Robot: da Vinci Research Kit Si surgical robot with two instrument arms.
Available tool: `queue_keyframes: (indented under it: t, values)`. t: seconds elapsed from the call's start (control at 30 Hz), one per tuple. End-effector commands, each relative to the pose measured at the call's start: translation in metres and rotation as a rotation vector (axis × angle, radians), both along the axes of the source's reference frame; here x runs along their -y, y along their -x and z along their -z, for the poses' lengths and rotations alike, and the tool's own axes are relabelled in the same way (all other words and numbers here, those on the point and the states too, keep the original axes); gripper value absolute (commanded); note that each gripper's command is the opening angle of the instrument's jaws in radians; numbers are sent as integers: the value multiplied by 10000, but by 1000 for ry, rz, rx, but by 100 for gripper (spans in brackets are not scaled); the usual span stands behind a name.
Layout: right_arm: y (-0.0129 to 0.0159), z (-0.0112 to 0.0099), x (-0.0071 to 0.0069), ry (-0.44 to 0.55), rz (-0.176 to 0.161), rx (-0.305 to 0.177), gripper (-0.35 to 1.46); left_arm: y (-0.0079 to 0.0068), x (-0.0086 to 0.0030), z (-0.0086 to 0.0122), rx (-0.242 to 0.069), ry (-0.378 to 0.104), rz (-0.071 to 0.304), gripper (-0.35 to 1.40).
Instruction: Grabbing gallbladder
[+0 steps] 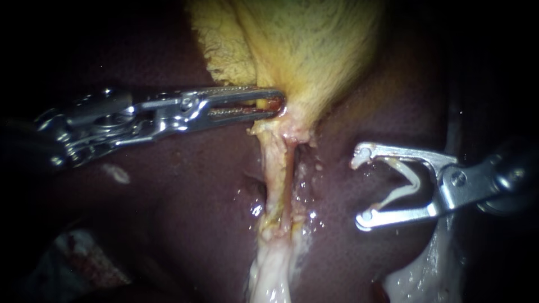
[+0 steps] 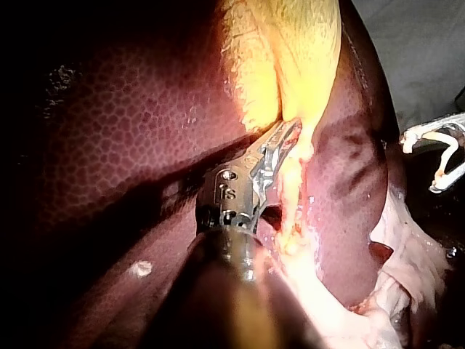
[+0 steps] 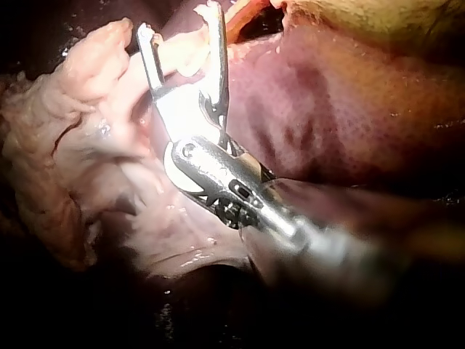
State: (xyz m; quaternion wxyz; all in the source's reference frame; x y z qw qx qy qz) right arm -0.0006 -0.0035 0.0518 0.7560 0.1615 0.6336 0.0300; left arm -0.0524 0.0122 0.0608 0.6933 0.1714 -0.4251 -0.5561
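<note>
— Left instrument (image 1: 275, 104): what do its jaws hold?
— Long, ridged steel jaws, pinched on the narrow lower end of the gallbladder (image 1: 314, 56), a yellow, finely veined sac tapering down from the top of the endoscope view.
— And below it?
— A pale, wet, stringy stalk (image 1: 278, 179) running down over the smooth dark-maroon liver (image 1: 185, 196).
— Right instrument (image 1: 360, 188)?
— Well apart to the right, its hooked jaws spread wide, carrying a white V-shaped clip (image 1: 412, 182) that touches both.

Gallbladder (image 1: 303, 50) cut off at top edge, shaft of left instrument (image 1: 275, 104) lost in darkness, dim patch (image 1: 84, 255) possibly gauze
</note>
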Motion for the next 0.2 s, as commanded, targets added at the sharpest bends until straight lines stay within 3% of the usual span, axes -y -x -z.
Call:
queue_keyframes:
  t: [0.03, 0.2]
  values:
    - [0, 0, 0, 0, 0, 0, 60, 0, 0, 0, 0, 1, 1, -35]
    - [0, 0, 0, 0, 0, 0, 60, 0, 1, -1, -4, 0, 2, -35]
